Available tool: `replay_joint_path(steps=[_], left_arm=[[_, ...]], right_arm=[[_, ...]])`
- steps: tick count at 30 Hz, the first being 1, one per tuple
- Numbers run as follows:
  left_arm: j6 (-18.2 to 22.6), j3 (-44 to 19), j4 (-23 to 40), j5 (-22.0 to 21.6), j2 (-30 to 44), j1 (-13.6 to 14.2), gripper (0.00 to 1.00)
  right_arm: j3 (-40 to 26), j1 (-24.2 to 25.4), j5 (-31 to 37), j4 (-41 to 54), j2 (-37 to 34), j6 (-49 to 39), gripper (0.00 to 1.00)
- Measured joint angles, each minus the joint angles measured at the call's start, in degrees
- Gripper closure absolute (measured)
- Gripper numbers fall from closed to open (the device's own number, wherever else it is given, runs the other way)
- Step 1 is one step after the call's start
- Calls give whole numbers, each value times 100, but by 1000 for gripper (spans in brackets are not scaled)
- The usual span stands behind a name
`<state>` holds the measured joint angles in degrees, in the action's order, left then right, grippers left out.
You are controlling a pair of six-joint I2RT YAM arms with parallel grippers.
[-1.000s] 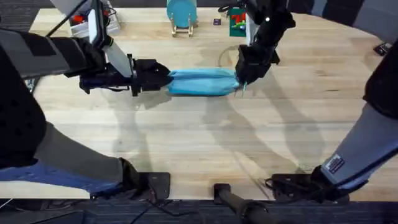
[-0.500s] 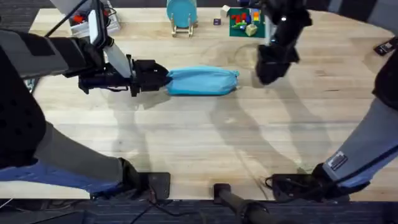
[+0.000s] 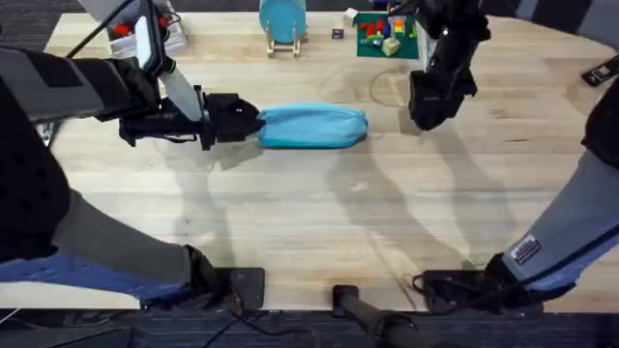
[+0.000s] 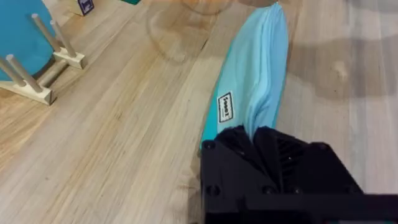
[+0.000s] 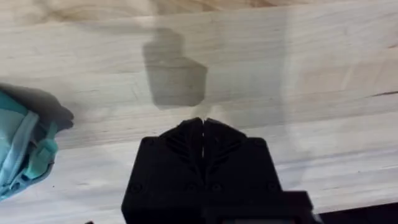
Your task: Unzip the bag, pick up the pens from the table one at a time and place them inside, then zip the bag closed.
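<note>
The light blue bag (image 3: 311,127) lies lengthwise on the table (image 3: 338,213), its zipper edge running along its top (image 4: 252,81). My left gripper (image 3: 253,123) is shut on the bag's left end, and its black fingers (image 4: 273,149) pinch the fabric beside a small label. To the right of the bag, clear of it, my right gripper (image 3: 426,118) hangs above bare wood. Its fingers (image 5: 193,134) are pressed together on nothing, and the bag's right end with the zipper pull (image 5: 28,155) shows off to one side. The pens are out of view.
A light-blue disc on a wooden stand (image 3: 282,21) stands at the back centre. A green tray of coloured blocks (image 3: 379,35) sits at the back right, just behind the right arm. Red items (image 3: 126,29) lie at the back left.
My right gripper has left the bag's right end and moved off to the right, shut. The left gripper still holds the bag's left end; the bag barely shifted.
</note>
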<state>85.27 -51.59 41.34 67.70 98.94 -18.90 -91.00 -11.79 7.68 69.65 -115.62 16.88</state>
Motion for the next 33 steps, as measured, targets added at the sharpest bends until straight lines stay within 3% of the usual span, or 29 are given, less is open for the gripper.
replay_joint_path(steps=[18,33], left_arm=[[0,0,2,-2,0,0,959],[0,0,109,-4,0,-11,959]], right_arm=[[9,0,7,-11,144,-2,969],[11,-515,23,16,1954,-26,967]])
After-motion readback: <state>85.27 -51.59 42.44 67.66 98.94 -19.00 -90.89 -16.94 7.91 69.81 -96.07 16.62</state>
